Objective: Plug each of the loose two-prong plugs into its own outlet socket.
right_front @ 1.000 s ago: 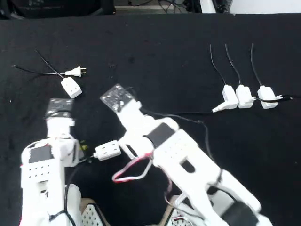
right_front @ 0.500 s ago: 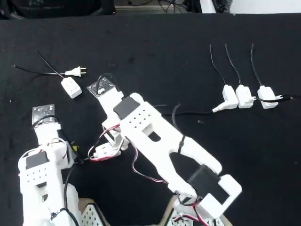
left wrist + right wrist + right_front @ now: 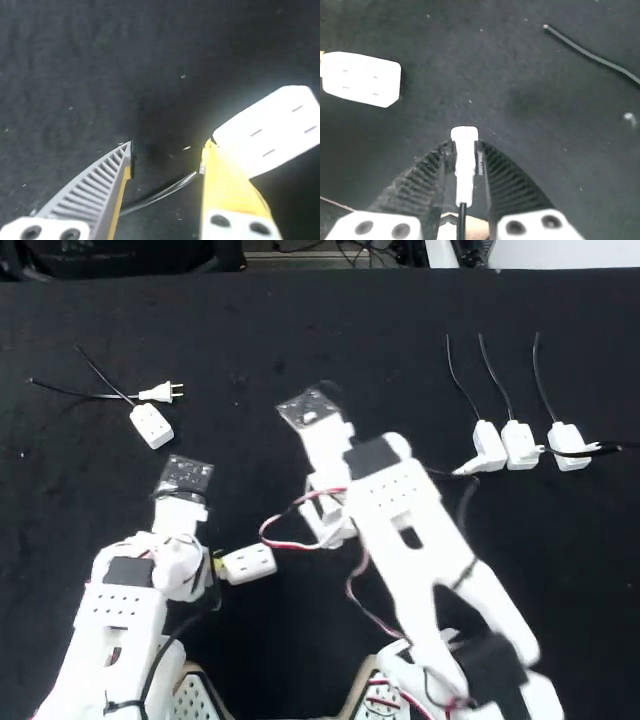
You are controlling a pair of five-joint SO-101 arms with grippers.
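R tool (image 3: 464, 144) is gripping white plug (image 3: 464, 165) over mid-worktop (image 3: 330, 330), prob. readying it for a socket | L tool (image 3: 166, 146) is standing part open w/ outlet block (image 3: 267, 130) just beside it nr worktop's near edge, likely to steady it | plug is looking small, flat-sided, black cord (image 3: 462, 217) trailing back

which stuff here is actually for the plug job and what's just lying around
Job: held plug in right gripper; near outlet block beside left gripper; loose plug and far outlet block; three corded white pieces.
Lying about: cables past the table's far edge.
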